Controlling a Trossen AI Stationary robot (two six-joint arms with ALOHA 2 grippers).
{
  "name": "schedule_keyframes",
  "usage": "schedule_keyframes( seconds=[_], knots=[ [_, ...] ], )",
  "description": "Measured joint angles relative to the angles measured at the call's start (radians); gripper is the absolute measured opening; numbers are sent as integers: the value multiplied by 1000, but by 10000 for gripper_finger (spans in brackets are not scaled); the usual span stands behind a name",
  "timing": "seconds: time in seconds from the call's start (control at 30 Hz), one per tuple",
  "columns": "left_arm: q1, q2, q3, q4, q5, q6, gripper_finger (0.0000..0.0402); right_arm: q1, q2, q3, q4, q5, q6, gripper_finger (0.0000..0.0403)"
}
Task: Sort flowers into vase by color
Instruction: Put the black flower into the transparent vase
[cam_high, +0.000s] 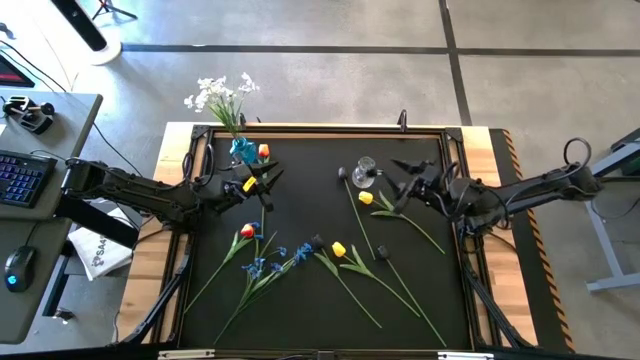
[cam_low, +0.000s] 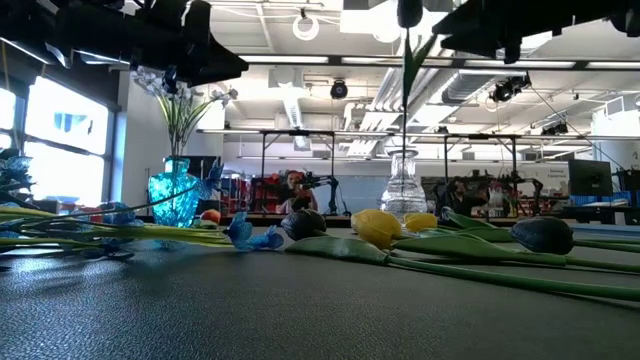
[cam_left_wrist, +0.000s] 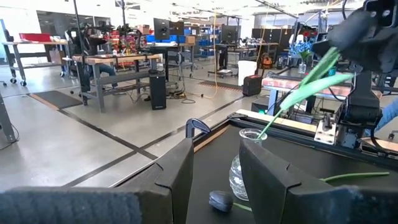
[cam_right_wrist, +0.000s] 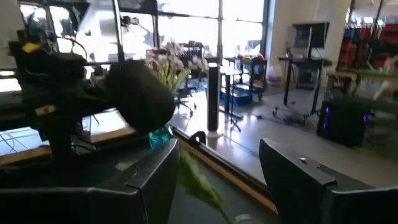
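Right gripper (cam_high: 398, 178) hovering by clear vase (cam_high: 365, 170), grasping green stem (cam_left_wrist: 292, 99) that is slanting down into vase mouth. Dark tulip (cam_high: 343, 173) showing just beside vase. Left gripper (cam_high: 268, 180) waiting near blue vase (cam_high: 243, 150), fingers released, gripping nothing. White sprays (cam_high: 220, 95) standing in blue vase. Other flowers (cam_high: 300, 250) lying scattered on black mat (cam_high: 300, 310) between arms.

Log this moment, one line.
step: dark tulip into clear glass vase | right gripper: beside vase, at tulip's stem | stem end: inside vase | left gripper: open, empty, near blue glass vase
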Motion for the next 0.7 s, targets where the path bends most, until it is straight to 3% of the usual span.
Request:
schedule_keyframes(
  seconds=[0.17,0.33,0.5,0.7],
  knots=[
    [0,0,0,0,0,0,120,-21,-62,0,-271,1,221,222],
    [0,0,0,0,0,-8,120,-73,2,0,-405,-89,365,222],
    [2,0,0,5,-7,-8,120,-140,129,0,-238,-142,314,206],
    [2,0,0,6,-12,-6,120,-233,242,0,60,-182,210,139]
  ],
)
